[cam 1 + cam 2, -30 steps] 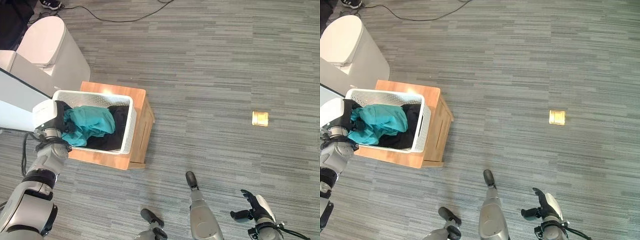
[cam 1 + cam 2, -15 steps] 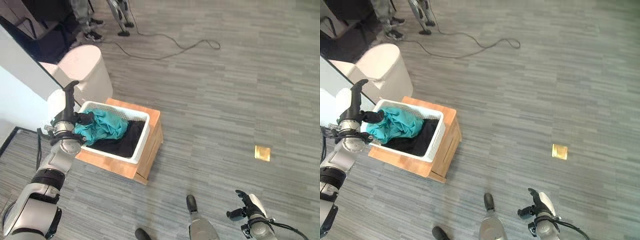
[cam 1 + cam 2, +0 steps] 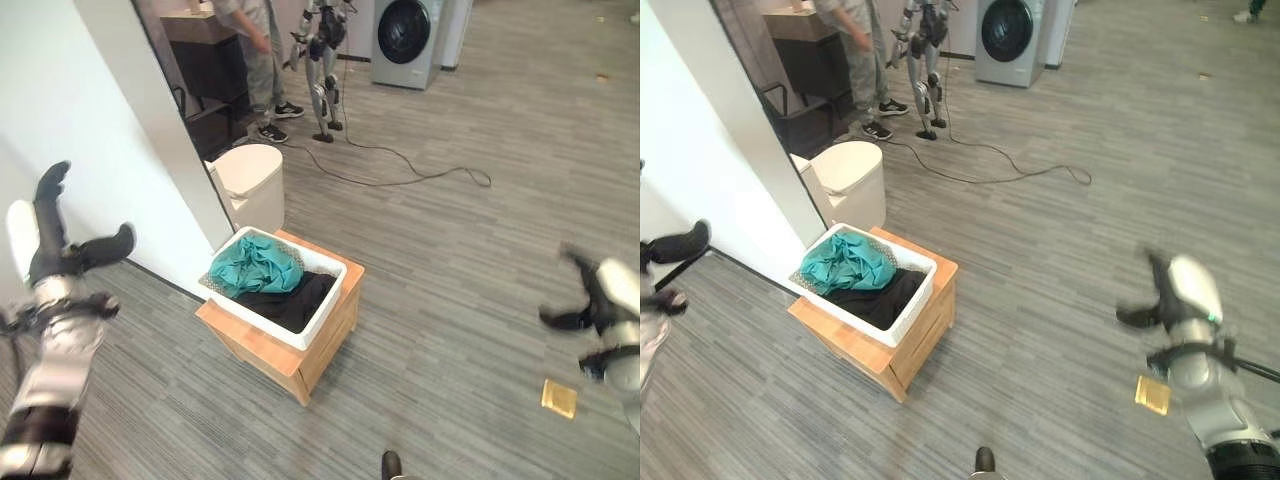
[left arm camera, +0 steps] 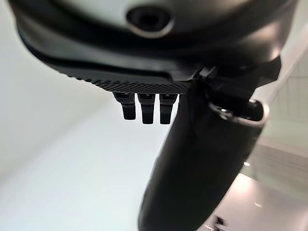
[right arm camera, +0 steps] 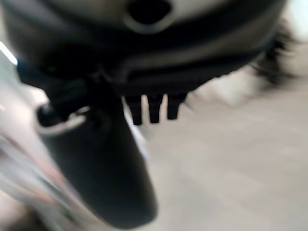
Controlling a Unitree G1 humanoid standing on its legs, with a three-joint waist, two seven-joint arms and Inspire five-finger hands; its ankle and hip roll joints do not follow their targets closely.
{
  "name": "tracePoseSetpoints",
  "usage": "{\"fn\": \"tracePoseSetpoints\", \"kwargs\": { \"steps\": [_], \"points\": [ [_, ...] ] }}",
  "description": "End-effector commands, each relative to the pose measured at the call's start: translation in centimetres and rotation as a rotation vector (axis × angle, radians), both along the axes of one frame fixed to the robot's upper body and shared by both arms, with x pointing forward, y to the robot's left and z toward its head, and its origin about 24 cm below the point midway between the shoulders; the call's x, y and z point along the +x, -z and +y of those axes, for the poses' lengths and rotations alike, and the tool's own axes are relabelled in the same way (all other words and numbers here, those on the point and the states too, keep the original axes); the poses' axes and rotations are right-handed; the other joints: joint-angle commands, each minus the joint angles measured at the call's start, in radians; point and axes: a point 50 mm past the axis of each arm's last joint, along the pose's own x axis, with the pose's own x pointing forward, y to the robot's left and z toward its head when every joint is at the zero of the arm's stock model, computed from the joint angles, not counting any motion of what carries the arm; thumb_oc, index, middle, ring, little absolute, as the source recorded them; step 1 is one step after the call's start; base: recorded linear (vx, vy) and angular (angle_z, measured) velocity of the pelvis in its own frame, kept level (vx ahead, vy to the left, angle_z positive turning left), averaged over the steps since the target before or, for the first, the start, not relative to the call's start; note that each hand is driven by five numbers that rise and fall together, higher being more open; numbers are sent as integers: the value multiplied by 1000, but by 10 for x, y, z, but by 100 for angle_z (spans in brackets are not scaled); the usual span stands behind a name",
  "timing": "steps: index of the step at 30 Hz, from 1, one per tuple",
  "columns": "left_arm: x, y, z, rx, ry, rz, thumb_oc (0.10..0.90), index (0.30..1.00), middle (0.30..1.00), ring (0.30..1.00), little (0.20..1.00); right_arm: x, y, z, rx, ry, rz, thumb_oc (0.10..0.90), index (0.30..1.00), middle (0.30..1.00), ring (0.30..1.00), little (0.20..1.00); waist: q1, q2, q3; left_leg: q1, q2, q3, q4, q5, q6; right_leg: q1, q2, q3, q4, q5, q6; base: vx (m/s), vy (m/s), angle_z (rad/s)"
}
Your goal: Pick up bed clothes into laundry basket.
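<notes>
laundry basket (image 3: 318, 318) looks like white plastic with a perforated weave, semi-matt. inside it the teal cloth (image 3: 252, 266) is soft and crumpled, the black cloth (image 3: 292, 301) matt. it sits on a light wood stand (image 3: 300, 357), smooth finish. floor (image 3: 450, 250) is grey matt striped carpet. left hand (image 3: 60, 255) off to the side is dark matt plastic, right hand (image 3: 1180, 300) has a glossy white cover

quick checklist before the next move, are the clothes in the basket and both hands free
1. Teal garment inside the white laundry basket: ok.
2. Black garment inside the basket beside the teal one: ok.
3. Basket resting on the wooden stand: ok.
4. Left hand open, holding nothing, raised by the white wall: ok.
5. Right hand open, holding nothing, away from the basket: ok.
6. More clothes left to collect: cannot tell.
</notes>
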Motion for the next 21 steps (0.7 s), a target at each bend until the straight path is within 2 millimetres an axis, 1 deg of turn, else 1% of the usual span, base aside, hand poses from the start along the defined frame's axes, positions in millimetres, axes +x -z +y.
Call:
{"fn": "tracePoseSetpoints", "kwargs": {
  "steps": [1, 2, 3, 4, 5, 6, 7, 8, 9, 10, 11, 12, 13, 14, 15, 16, 17, 19, 20, 21],
  "points": [
    [9, -51, 8, 25, -2, -252, 800, 900, 900, 900, 900, 17, -27, 55, -95, -286, -121, 800, 900, 900, 900, 900, 71, 19, 2, -61, 89, -14, 3, 126, -46, 54, -41, -57, 6, -159, 60, -47, -11, 26],
    [6, -50, 9, 23, -9, -252, 800, 900, 900, 900, 900, 18, -27, 57, -97, -292, -121, 800, 900, 900, 900, 900, 62, 22, 2, -63, 90, -17, 3, 128, -47, 53, -39, -60, 6, -160, 59, -290, -31, 51],
    [-8, -31, -1, -71, 4, -281, 800, 900, 900, 900, 900, 25, -57, 102, -98, -493, -250, 800, 900, 900, 900, 900, 149, 18, 43, -126, 97, -58, 5, 153, -57, 36, -42, -97, 5, -171, 51, -244, -27, 53],
    [-10, -30, -1, -72, 0, -281, 800, 900, 900, 900, 900, 26, -58, 103, -99, -496, -249, 800, 900, 900, 900, 900, 143, 20, 43, -128, 97, -60, 6, 154, -57, 36, -42, -98, 5, -171, 51, -478, -79, 91],
    [-10, -16, -8, -109, 0, -265, 800, 900, 900, 900, 900, 29, -74, 128, -108, -597, -320, 800, 900, 900, 900, 900, 186, -1, 81, -126, 91, -42, 58, 119, -31, 36, -61, -154, 8, -169, 39, -338, -140, 98],
    [-7, -13, -12, -121, 15, -260, 800, 900, 900, 900, 900, 30, -77, 135, -108, -626, -330, 800, 900, 900, 900, 900, 196, -18, 87, -110, 91, -18, 103, 63, -29, 34, -76, -176, 13, -177, 30, -331, -133, 115],
    [-7, -13, -12, -121, 13, -262, 800, 900, 900, 900, 900, 32, -78, 135, -108, -627, -332, 800, 900, 900, 900, 900, 191, -19, 91, -115, 92, -24, 121, 48, -28, 39, -79, -179, 14, -181, 32, -273, -221, 169],
    [-4, -7, -20, -142, 41, -250, 800, 900, 900, 900, 900, 31, -85, 144, -119, -655, -363, 800, 900, 900, 900, 900, 204, -45, 95, -97, 84, 30, 211, -6, -14, 36, -86, -235, 23, -175, 1, -254, -158, 167],
    [-5, -4, -22, -150, 48, -241, 800, 900, 900, 900, 900, 31, -88, 145, -120, -655, -374, 800, 900, 900, 900, 900, 197, -52, 99, -99, 92, 36, 280, -51, -5, 45, -95, -277, 33, -183, -11, -261, -163, 155],
    [-5, -4, -22, -150, 48, -240, 800, 900, 900, 900, 900, 31, -88, 145, -119, -655, -373, 800, 900, 900, 900, 900, 191, -51, 101, -106, 95, 27, 293, -59, -4, 48, -95, -284, 35, -187, -11, -169, -65, 182],
    [-6, 0, -25, -165, 56, -233, 800, 900, 900, 900, 900, 31, -89, 144, -119, -649, -382, 800, 900, 900, 900, 900, 190, -63, 93, -84, 104, 66, 318, -83, 0, 48, -103, -333, 48, -185, -26, -283, -40, 242],
    [-3, -1, -30, -173, 93, -226, 800, 900, 900, 900, 900, 30, -88, 137, -128, -623, -371, 800, 900, 900, 900, 900, 156, -81, 76, -27, 135, 148, 338, -118, 5, 48, -124, -435, 71, -185, -42, -277, -39, 267],
    [-2, -1, -30, -174, 97, -223, 800, 900, 900, 900, 900, 29, -88, 136, -127, -620, -369, 800, 900, 900, 900, 900, 150, -81, 78, -26, 133, 140, 334, -119, 5, 55, -126, -445, 74, -188, -39, -371, 49, 331],
    [2, -4, -36, -190, 137, -229, 800, 900, 900, 900, 900, 28, -88, 126, -129, -589, -359, 800, 900, 900, 900, 900, 117, -99, 59, 41, 186, 215, 298, -102, -6, 60, -151, -518, 95, -187, -49, -242, 94, 356],
    [1, -4, -37, -194, 141, -233, 800, 900, 900, 900, 900, 27, -86, 122, -125, -577, -348, 800, 900, 900, 900, 900, 106, -107, 52, 62, 219, 222, 263, -65, -20, 66, -161, -538, 105, -187, -48, -328, 241, 449],
    [-1, 0, -43, -217, 166, -224, 800, 900, 900, 900, 900, 25, -88, 117, -116, -555, -353, 800, 900, 900, 900, 900, 105, -111, 44, 64, 265, 183, 188, -8, -39, 70, -169, -521, 123, -177, -36, -138, 401, 375],
    [-11, 8, -41, -231, 146, -195, 800, 900, 900, 900, 900, 22, -86, 113, -100, -541, -345, 800, 900, 900, 900, 900, 97, -110, 23, 66, 244, 158, 104, -1, -54, 65, -184, -504, 133, -150, -13, -79, 467, 265],
    [-9, 6, -44, -225, 167, -195, 800, 900, 900, 900, 900, 20, -87, 114, -84, -542, -361, 800, 900, 900, 900, 900, 107, -123, 13, 56, 207, 144, 63, -10, -51, 53, -224, -521, 151, -114, 11, -35, 418, 179],
    [-5, -5, -46, -211, 199, -227, 800, 900, 900, 900, 900, 22, -86, 114, -62, -527, -366, 800, 900, 900, 900, 900, 125, -151, 23, 40, 156, 121, 38, -33, -29, 57, -287, -560, 194, -70, 44, -40, 384, 136],
    [-4, -13, -48, -196, 221, -255, 800, 900, 900, 900, 900, 21, -86, 114, -51, -519, -379, 800, 900, 900, 900, 900, 130, -171, 34, 39, 120, 109, 26, -55, -6, 62, -328, -580, 234, -55, 65, 10, 331, 79]
  ]
}}
